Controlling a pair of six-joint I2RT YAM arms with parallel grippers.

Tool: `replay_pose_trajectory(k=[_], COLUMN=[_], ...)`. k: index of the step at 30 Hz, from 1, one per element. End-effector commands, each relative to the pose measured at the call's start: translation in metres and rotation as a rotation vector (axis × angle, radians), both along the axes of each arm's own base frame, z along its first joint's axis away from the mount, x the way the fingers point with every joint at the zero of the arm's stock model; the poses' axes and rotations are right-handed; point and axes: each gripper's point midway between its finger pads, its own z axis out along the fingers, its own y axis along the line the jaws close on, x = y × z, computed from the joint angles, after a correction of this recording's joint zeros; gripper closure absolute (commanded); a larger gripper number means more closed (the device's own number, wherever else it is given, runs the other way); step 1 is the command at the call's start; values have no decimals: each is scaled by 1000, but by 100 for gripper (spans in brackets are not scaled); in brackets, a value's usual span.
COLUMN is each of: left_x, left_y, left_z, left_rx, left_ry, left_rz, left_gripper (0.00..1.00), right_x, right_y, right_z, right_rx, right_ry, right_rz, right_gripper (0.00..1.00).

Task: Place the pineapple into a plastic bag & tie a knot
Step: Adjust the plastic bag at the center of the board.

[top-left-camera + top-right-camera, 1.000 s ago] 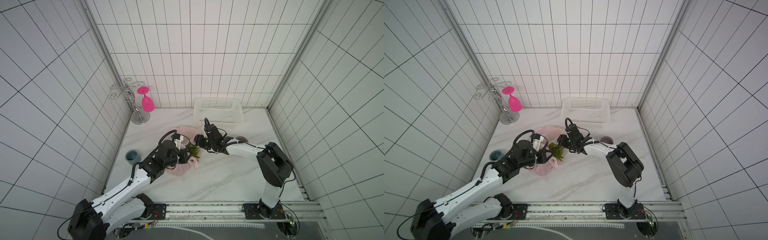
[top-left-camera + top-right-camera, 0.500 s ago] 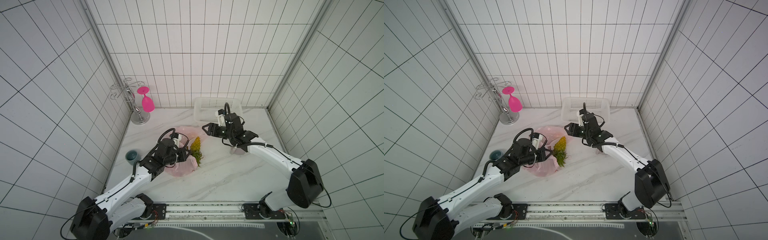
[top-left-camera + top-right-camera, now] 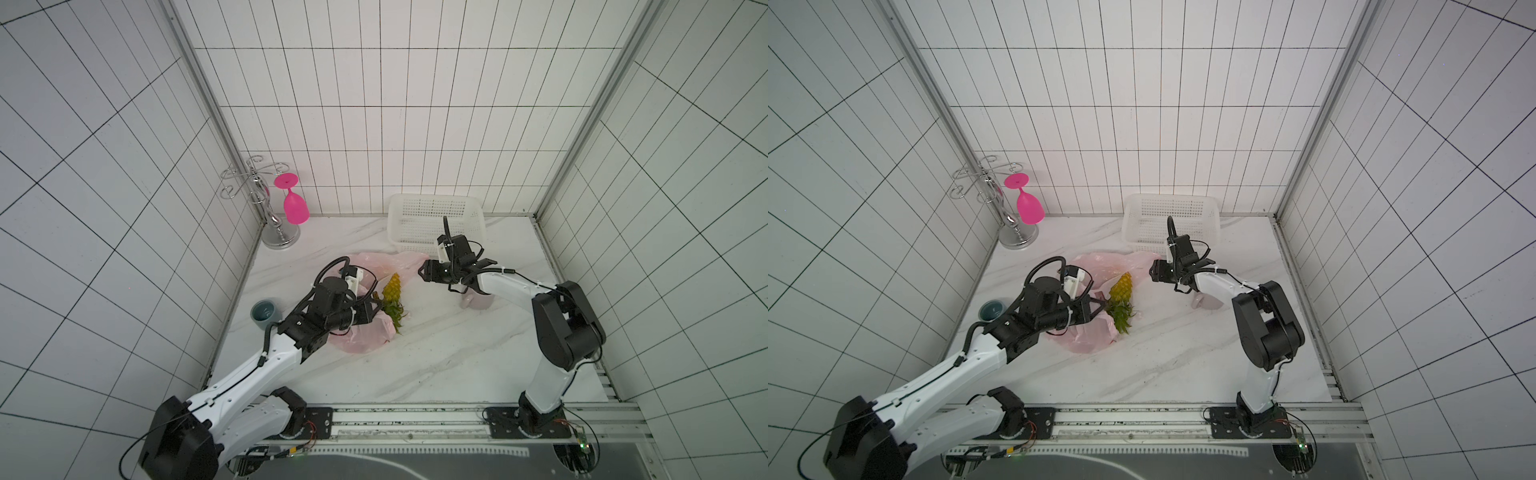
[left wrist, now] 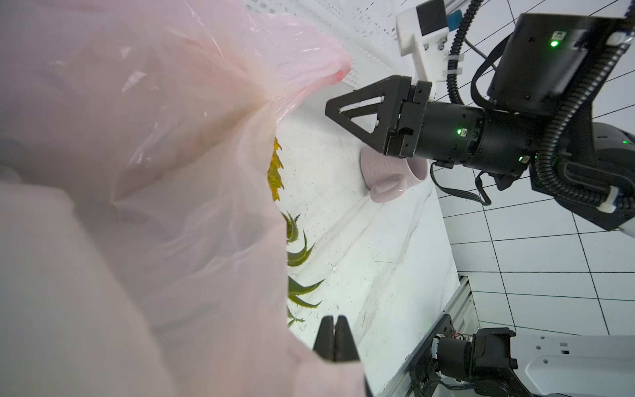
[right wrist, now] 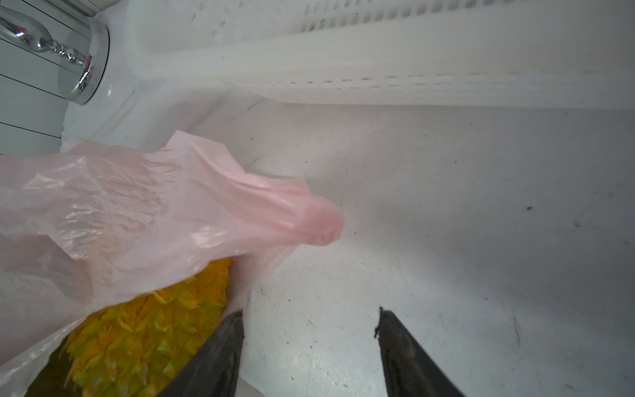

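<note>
Both top views: your right fingers [image 3: 428, 274] have withdrawn, spread and empty; the pineapple [image 3: 391, 289] lies between them and the left fingers [image 3: 370, 318], crown outside the plastic bag [image 3: 365, 343]. Left wrist: left fingers [image 4: 328, 338] pressed together, film grip unconfirmed. Right wrist: fruit part-covered; bagging incomplete.

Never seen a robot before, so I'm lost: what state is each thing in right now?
Plastic bag: untied, mouth open, crumpled.
Pineapple: lying down, partly covered by bag, crown outside.
Left gripper: jaws shut, seemingly pinching bag film.
Right gripper: jaws open, empty.
Wine glass: hanging upside down.
Pale mug: upright.
Teal cup: upright.
</note>
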Motion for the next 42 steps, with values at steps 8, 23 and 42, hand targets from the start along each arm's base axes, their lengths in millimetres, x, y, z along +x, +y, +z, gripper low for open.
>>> replay_pose_trajectory(k=[8,23,42], left_x=[0,-5,-33], left_y=[-1,1,49], left_z=[10,15,164], left_rx=[-33,-42,-134], left_ry=[-21,-26,-301], left_rz=[-1,-8,103], left_gripper=[100,100,100], right_x=[41,64,-17], right_y=[21,25,-23], right_z=[4,53,212], right_rx=[100,391,89], right_ry=[-93,-338,-443], right_rz=[-7,-129,-59], right_gripper=[31,73,100])
